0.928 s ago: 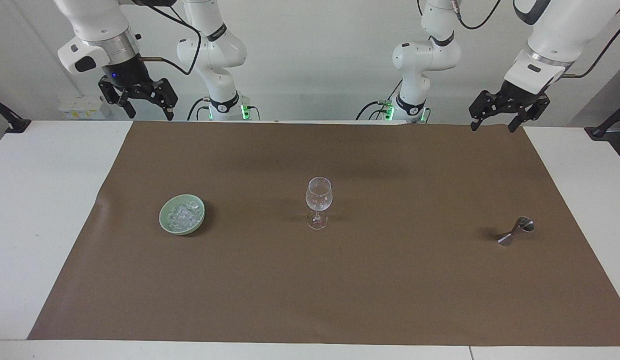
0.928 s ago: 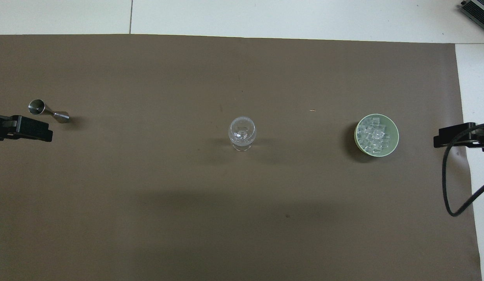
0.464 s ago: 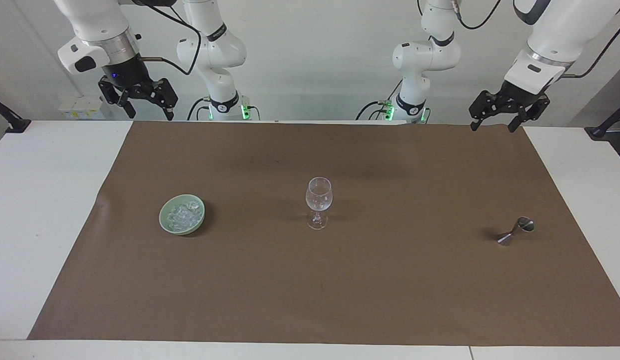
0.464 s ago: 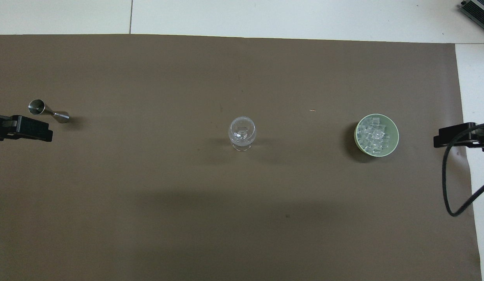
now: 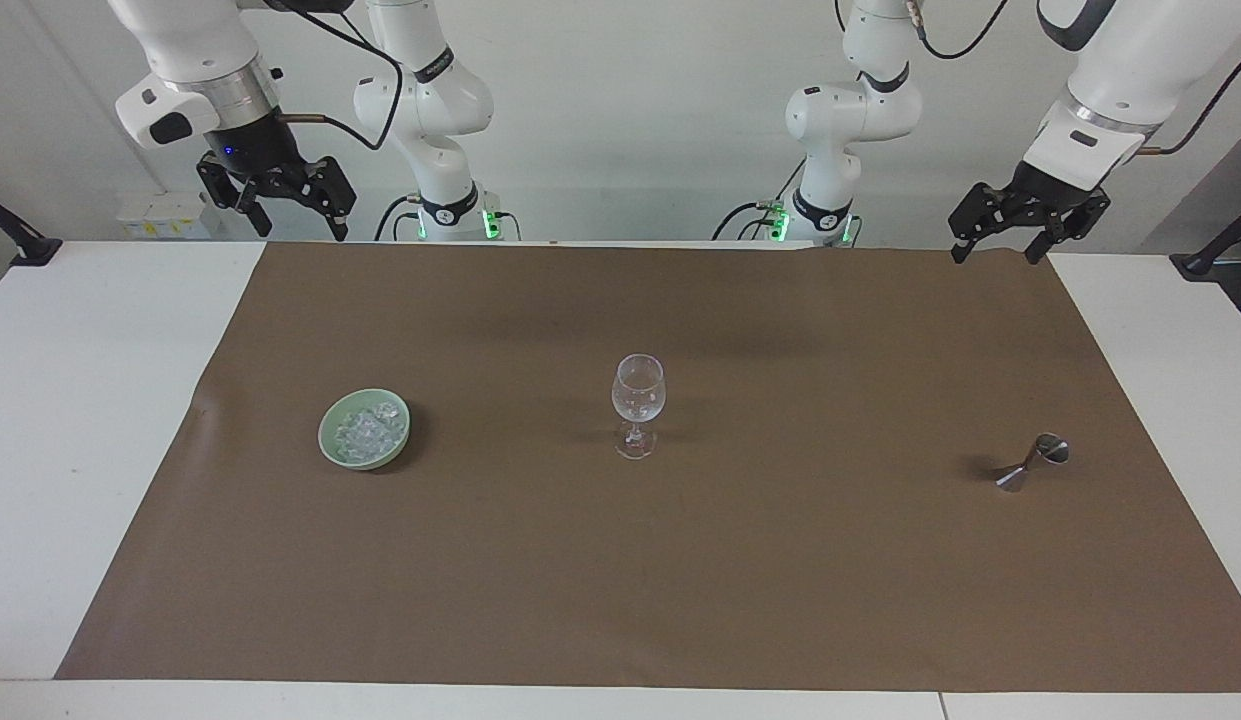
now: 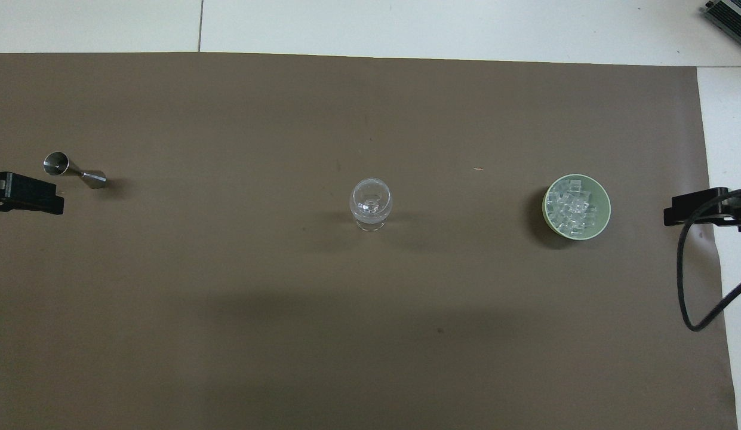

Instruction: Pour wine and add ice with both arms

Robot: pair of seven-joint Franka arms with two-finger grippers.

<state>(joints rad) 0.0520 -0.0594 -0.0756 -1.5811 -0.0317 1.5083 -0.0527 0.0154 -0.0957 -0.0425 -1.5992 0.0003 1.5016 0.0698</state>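
Note:
A clear stemmed glass (image 5: 638, 400) stands upright at the middle of the brown mat; it also shows in the overhead view (image 6: 370, 204). The ice (image 5: 364, 430) is heaped in a pale green bowl (image 5: 325, 437) toward the right arm's end, and shows from above (image 6: 572, 209) in the bowl (image 6: 606, 203). A small steel jigger (image 5: 1035, 462) stands toward the left arm's end (image 6: 74, 170). My right gripper (image 5: 300, 228) hangs open and empty above the mat's short edge at the right arm's end. My left gripper (image 5: 994, 255) hangs open and empty above the mat's short edge at the left arm's end.
The brown mat (image 5: 620, 580) covers most of the white table (image 5: 80, 400). A black cable (image 6: 683, 286) loops down from the right gripper (image 6: 692, 209) at the mat's edge. The left gripper's tip (image 6: 27, 194) shows beside the jigger from above.
My left gripper has drawn back a little toward its own end of the table. The right arm and the objects have not moved.

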